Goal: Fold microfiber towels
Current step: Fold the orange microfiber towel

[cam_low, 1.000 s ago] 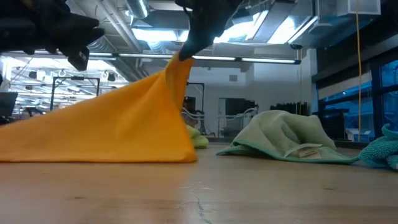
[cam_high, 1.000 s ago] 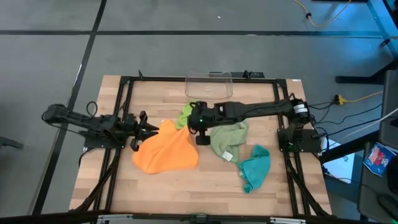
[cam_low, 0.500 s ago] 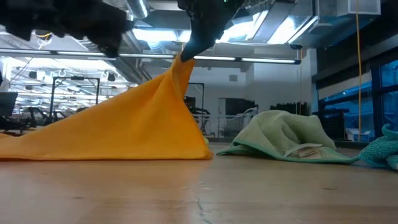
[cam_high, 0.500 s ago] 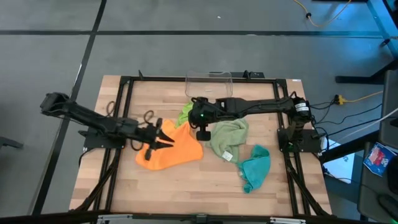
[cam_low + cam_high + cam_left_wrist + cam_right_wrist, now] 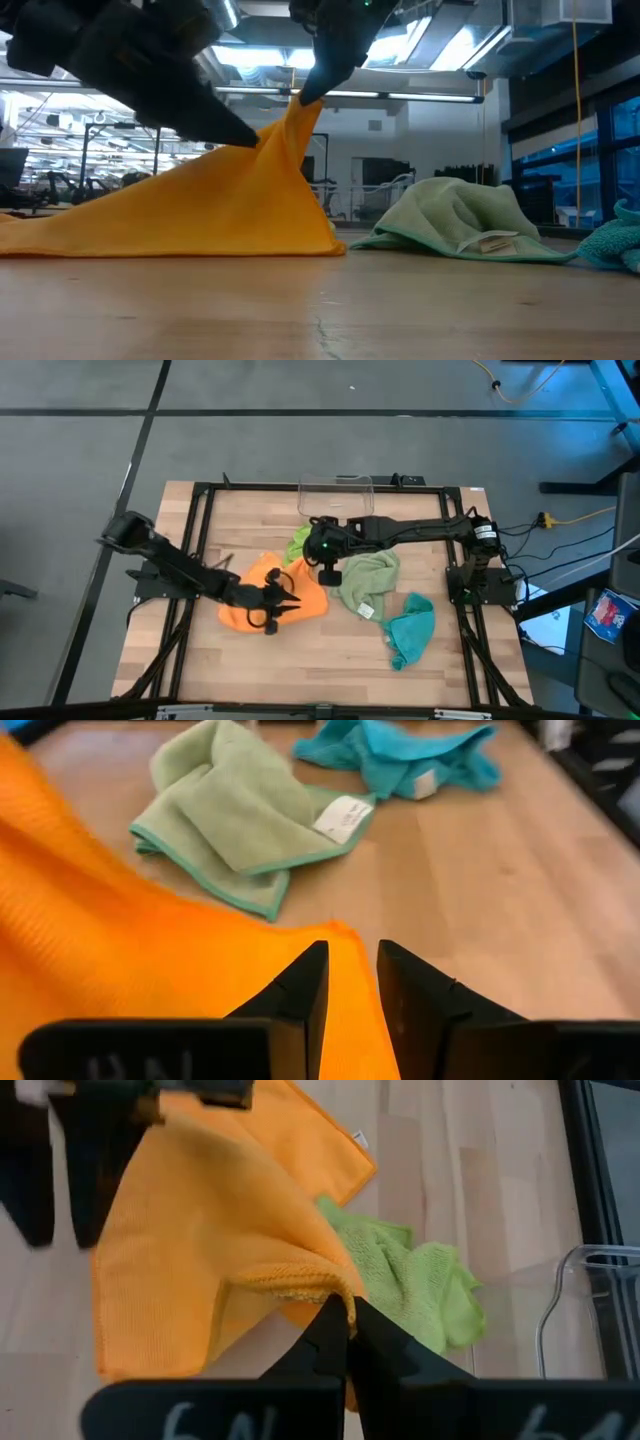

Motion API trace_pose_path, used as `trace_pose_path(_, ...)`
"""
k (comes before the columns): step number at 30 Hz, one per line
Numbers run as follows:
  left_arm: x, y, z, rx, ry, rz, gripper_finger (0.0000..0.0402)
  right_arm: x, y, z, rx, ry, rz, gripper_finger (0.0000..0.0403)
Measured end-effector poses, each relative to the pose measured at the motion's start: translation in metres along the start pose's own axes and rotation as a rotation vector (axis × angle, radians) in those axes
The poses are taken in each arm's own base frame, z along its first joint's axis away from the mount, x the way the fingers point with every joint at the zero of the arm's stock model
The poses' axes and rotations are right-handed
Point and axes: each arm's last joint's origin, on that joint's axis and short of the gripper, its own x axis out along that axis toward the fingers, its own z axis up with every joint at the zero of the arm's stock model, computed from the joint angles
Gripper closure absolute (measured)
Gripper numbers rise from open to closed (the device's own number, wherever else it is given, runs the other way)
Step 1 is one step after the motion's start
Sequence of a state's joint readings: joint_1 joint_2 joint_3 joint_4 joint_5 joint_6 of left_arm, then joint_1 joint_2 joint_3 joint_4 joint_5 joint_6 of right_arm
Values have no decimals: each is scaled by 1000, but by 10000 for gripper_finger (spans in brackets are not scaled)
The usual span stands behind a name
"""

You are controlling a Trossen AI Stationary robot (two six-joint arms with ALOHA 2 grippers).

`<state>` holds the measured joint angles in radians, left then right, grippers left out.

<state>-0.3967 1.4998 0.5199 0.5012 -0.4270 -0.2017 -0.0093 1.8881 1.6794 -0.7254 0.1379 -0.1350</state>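
Observation:
The orange towel (image 5: 262, 600) stands as a tent at the table's middle, its lower edge on the wood (image 5: 150, 245). My right gripper (image 5: 303, 97) is shut on its raised peak. My left gripper (image 5: 350, 955) is open, slanting down over the towel's slope near a corner (image 5: 345, 930), and its tip (image 5: 262, 143) is close to the cloth. A lime green towel (image 5: 298, 543) lies bunched behind the orange one. The sage green towel (image 5: 365, 585) with a white tag (image 5: 342, 817) and the teal towel (image 5: 410, 630) lie crumpled to the right. My right gripper pinches a hemmed fold of the orange towel (image 5: 318, 1285) between its two fingers, coming from above and slanting down. The cloth hangs from the fingers down to the table, drawn into a taut slope toward the left. My left gripper is close over the orange cloth; whether it touches it, I cannot tell.
A clear plastic bin (image 5: 335, 495) stands at the table's far edge, behind the lime green towel. Black frame rails (image 5: 195, 520) run along the table's left, right and far sides. Bare wood (image 5: 300, 660) shows along the near edge.
My left gripper has swung from the table's left side toward the right and slightly down, coming over the orange towel's slope; its finger gap looks unchanged. My right gripper has kept its hold on the peak, and the towel stays tented.

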Motion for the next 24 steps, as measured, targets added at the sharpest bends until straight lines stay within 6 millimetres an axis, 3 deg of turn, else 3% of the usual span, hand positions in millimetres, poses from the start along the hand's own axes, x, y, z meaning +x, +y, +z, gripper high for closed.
trace_pose_path(5,28,-22,1,77,22,53,319,0,0,0,0,1,0,395)
trace_pose_path(11,52,-32,-4,93,62,67,319,0,0,0,0,4,1,395)
trace_pose_path(20,55,-36,-3,108,65,57,318,-1,0,-1,-1,13,2,395)
trace_pose_path(24,56,-32,-4,33,77,75,297,-1,0,-1,1,13,7,395)
